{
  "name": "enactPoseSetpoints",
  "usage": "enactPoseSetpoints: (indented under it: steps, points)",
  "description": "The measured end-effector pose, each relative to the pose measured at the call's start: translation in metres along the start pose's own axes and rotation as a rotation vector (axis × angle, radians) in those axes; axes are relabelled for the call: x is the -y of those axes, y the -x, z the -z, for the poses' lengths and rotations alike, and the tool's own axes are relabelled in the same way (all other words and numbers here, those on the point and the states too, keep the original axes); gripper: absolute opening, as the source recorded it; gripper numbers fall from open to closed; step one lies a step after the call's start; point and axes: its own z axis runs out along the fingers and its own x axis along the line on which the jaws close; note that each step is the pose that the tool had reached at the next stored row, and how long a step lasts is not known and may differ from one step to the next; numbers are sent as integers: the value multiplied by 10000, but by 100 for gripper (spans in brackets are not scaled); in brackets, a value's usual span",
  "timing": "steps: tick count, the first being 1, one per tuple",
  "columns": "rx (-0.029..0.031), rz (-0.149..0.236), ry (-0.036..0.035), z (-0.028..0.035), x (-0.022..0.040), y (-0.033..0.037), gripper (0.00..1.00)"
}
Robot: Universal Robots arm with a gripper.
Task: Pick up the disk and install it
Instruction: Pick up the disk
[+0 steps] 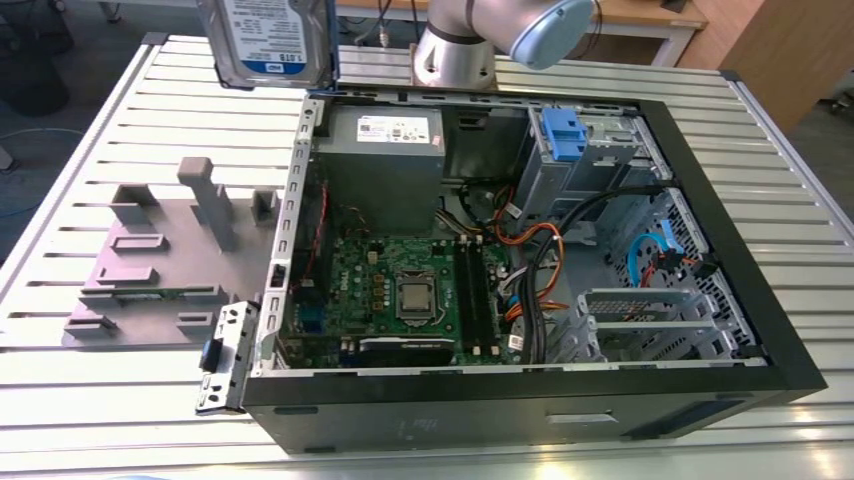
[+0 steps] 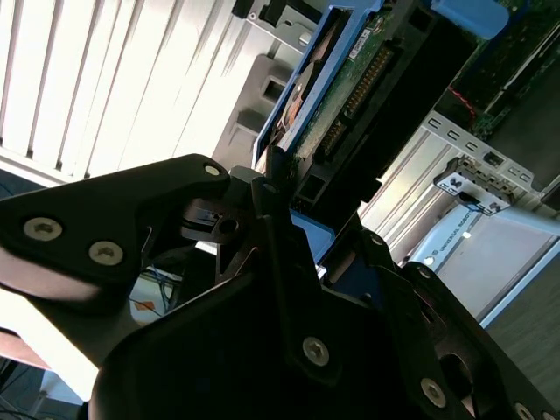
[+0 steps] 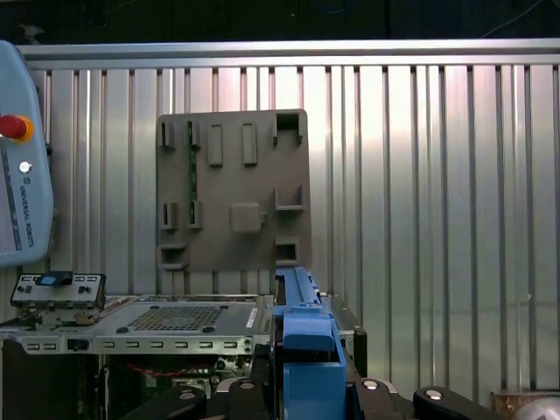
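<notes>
The disk (image 1: 271, 40), silver with a blue-and-white label and blue rails, hangs in the air above the far left corner of the open computer case (image 1: 747, 300) in the exterior view. In the second wrist view my black gripper (image 2: 268, 175) is shut on the disk (image 2: 337, 83), which juts out edge-on past the fingertips. The first wrist view looks down along the disk's blue rail (image 3: 302, 346), which stands over the case's edge.
Inside the case lie a green motherboard (image 1: 400, 290), a grey power supply (image 1: 380, 135) and a drive bay with a blue part (image 1: 561, 132). A grey fixture plate (image 1: 160, 255) sits on the slatted table at the exterior view's left. A pendant (image 3: 17, 157) lies beside it.
</notes>
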Motion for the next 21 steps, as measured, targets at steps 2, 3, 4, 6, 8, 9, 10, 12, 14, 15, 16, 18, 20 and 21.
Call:
enactPoseSetpoints:
  steps: [2,3,4,6,8,9,10,12,14,15,16,18,20,21]
  points:
    - [0,0,0,0,12,0,37]
    - [0,0,0,0,17,0,37]
    - [0,0,1,0,23,0,37]
    - [0,0,1,0,33,1,37]
    - [0,0,2,0,44,1,37]
    - [0,0,2,0,49,1,37]
    - [0,0,2,0,54,1,37]
    - [0,-1,2,0,65,2,37]
    - [0,0,3,0,75,2,37]
    - [1,0,3,0,81,2,37]
    - [0,0,4,1,86,2,37]
    - [0,0,4,1,97,2,37]
    - [0,0,5,1,108,2,37]
    - [0,0,6,1,114,3,37]
